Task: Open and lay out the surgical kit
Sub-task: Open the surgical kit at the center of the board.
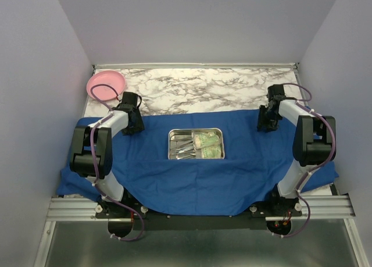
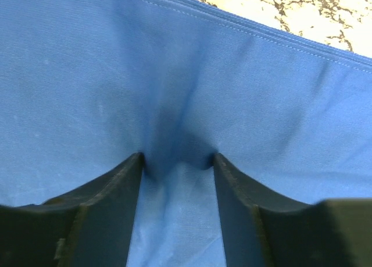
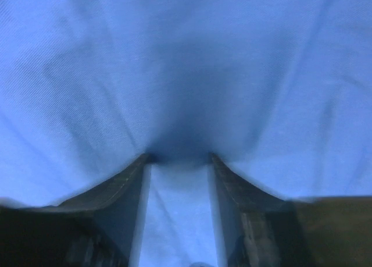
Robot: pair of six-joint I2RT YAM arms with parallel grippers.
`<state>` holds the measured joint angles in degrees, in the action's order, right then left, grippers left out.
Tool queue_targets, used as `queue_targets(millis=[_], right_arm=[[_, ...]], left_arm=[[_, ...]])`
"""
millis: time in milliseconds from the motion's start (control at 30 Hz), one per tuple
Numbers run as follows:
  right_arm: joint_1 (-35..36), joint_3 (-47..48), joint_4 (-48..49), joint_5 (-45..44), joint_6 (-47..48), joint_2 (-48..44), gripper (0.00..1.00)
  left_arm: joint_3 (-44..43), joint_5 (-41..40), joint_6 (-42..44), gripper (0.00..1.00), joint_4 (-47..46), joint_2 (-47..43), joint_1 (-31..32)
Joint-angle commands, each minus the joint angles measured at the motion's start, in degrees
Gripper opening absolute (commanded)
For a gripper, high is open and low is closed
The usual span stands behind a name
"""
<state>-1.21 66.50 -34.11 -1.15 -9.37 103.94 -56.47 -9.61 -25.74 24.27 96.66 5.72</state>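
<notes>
The left claw (image 2: 177,159) and right claw (image 3: 180,157), both half-spread and not yet pinching, are pressing their tips into the blue cloth wrap (image 1: 197,180) beneath them, the steel tray (image 1: 196,130) lying between the two, so the spreading step is probably calling for a pinch and outward pull.

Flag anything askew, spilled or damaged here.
Nothing spilled or damaged. Only the cloth lies uneven: its near edge sags over the table front and bunches at the near-left corner. The tray sits square, contents inside.
</notes>
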Motion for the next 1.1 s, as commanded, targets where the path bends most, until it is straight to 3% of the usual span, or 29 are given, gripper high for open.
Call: queue_targets(millis=[0,100,333,533,767,1067], right_arm=[[-0.19,1.52,-1.66,-0.52,0.4,2.67,0.42],[-0.19,2.58,-2.54,-0.61,0.58,3.81,0.35],[-0.19,3.81,-3.07,-0.96,0.14,4.52,0.06],[-0.19,5.22,-3.68,-2.01,-0.65,5.31,0.01],[-0.19,11.8,-5.53,-3.51,-1.09,8.46,0.01],[-0.19,26.46,-8.69,-4.83,-0.92,15.94,0.01]], left_arm=[[1.98,0.03,0.16,0.56,-0.54,2.74,-0.27],[2.15,-0.06,0.16,0.47,-0.8,3.0,-0.18],[1.27,-0.59,0.34,0.24,-0.54,3.97,-0.27],[-0.48,-2.43,0.42,0.0,0.33,5.11,-0.35],[-8.38,-4.02,0.86,0.0,3.14,10.12,-1.76],[-28.42,-3.58,1.65,0.0,9.9,23.21,-3.25]])
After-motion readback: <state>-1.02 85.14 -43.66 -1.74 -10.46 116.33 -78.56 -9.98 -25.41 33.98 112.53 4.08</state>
